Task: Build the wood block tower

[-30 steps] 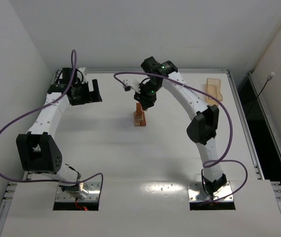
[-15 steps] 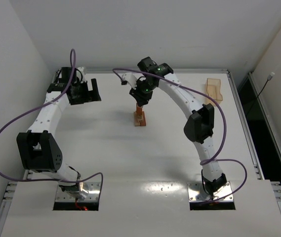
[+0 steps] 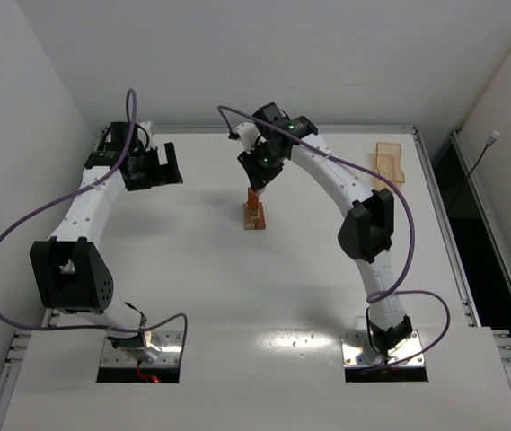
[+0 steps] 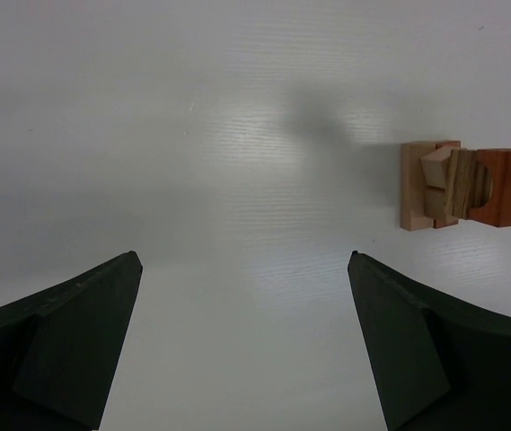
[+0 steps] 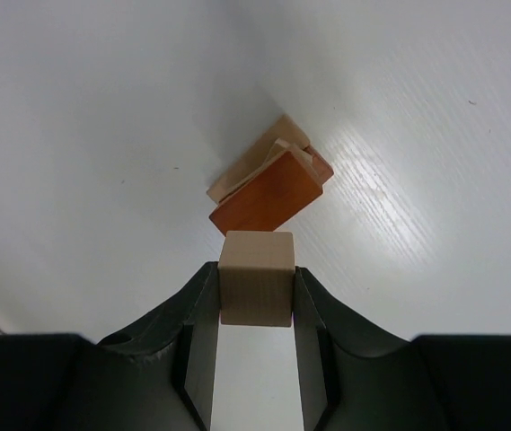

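Right claw (image 5: 256,274): clamped on a small pale tan wooden cube (image 5: 255,289), pinched by two opposite faces so its underside is free to land flat.
Tower: the narrow stack of tan and reddish-brown wood blocks (image 5: 268,190) stands just ahead of and below this claw, with a reddish-brown block on top. Whether the cube touches it, I cannot tell.
Step, as I judge it: lining the cube up over the top face before lowering.
Left claw (image 4: 243,260): jaws wide and holding nothing, well to the stack's side, probably to leave room.
Risk: the top is narrow, so an off-centre release could tip the stack.
Shallow light-wood tray (image 3: 387,162): well off to the right claw's right, near the edge of the white table (image 3: 192,287).
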`<state>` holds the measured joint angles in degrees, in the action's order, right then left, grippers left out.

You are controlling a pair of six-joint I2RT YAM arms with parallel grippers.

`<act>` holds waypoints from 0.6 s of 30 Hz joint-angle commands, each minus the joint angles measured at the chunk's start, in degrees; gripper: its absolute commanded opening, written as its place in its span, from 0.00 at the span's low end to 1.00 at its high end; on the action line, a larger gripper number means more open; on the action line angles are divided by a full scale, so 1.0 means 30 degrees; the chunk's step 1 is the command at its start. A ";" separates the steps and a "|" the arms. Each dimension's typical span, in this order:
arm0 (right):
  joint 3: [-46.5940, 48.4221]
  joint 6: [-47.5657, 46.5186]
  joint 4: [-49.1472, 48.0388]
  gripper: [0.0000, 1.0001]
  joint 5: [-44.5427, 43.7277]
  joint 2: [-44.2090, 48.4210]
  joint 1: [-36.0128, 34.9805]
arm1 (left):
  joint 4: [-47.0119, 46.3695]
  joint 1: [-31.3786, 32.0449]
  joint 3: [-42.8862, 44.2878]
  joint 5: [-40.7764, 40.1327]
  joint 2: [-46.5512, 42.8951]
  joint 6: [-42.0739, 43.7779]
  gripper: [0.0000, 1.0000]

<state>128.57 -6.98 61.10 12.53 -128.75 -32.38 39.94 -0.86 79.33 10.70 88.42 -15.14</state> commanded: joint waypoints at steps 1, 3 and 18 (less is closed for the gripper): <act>0.0004 0.3725 -0.0387 0.00 -0.1188 0.1666 0.0042 | -0.0453 -0.0269 0.0041 -0.0021 -0.0324 -0.0111 0.99; 0.0004 0.4492 -0.0561 0.00 -0.1772 0.1842 0.0042 | -0.0453 -0.0269 0.0041 -0.0021 -0.0324 -0.0111 0.99; 0.1468 0.9242 0.0082 0.00 -0.3622 0.0086 0.0364 | -0.0629 -0.0269 -0.0689 -0.0197 -0.1085 -0.0111 0.99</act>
<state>130.65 17.50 60.99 3.18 -127.22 -31.14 39.31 -0.86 78.02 10.13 88.07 -15.29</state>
